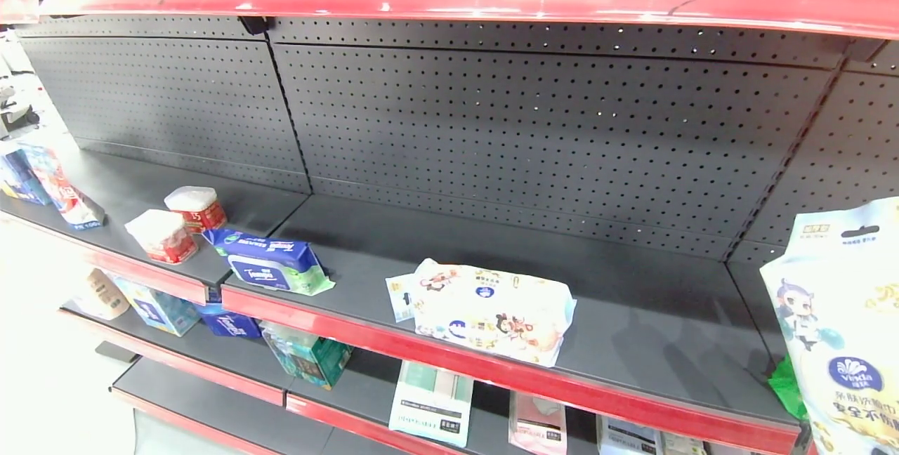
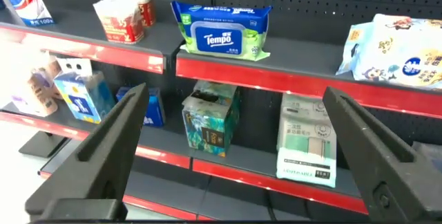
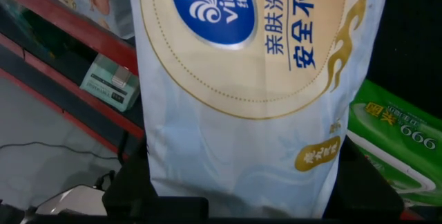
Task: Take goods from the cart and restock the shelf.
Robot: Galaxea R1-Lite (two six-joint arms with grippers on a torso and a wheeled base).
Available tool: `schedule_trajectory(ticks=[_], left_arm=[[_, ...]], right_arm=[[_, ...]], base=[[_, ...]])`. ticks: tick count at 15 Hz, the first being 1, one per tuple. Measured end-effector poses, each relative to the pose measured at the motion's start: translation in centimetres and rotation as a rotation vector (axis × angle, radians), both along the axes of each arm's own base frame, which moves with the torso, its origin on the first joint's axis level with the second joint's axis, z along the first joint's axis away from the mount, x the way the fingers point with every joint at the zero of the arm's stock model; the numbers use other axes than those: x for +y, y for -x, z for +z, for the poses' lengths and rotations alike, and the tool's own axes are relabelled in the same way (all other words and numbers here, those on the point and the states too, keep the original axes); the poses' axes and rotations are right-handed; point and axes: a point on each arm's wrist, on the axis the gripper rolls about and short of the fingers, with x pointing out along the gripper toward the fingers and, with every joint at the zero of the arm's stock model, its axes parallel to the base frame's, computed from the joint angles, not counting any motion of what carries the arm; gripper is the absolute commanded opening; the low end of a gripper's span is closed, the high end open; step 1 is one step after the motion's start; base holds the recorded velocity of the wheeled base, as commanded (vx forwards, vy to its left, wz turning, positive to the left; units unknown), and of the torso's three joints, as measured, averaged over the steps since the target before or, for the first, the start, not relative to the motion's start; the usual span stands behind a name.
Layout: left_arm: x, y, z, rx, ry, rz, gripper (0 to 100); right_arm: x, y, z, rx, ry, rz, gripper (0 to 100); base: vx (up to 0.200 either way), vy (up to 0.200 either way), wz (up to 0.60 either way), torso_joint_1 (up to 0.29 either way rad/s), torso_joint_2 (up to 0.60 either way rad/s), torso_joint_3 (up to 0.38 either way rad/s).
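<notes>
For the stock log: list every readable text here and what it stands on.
"666": green pack.
"15": red tub.
"安全不": big bag.
Logos on the blue wipes pack and the big bag: brand names, left unquoted.
White-green box: print too small to read.

Shelf [image 1: 632,332] — wipes pack [image 1: 270,262], cartoon-print pack [image 1: 491,311]

Retail shop, supermarket aisle. Tiered dark metal shelving [image 1: 653,321] spans the frame, each tier fronted by a red edge rail [image 1: 491,369], with perforated back panels [image 1: 534,132] behind. Packaged stock, sparsely faced:
- blue wet-wipe pack [image 1: 270,262] and red-banded tubs [image 1: 163,236], centre left
- cartoon-printed tissue pack [image 1: 491,311], centre
- printed pouch [image 1: 843,328], right edge
- boxed goods [image 1: 430,404] on lower tiers, bottom of frame
</notes>
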Motion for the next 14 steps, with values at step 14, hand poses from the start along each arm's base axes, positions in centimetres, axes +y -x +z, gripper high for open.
schedule_trajectory(ticks=[14], left_arm=[[0.0, 0.0, 0.0, -0.001, 0.000, 0.000, 100]], right_arm=[[1.9, -9.3, 1.4, 0.206, 0.064, 0.088, 0]], base=[[0.000, 0.000, 0.00, 0.000, 0.00, 0.000]])
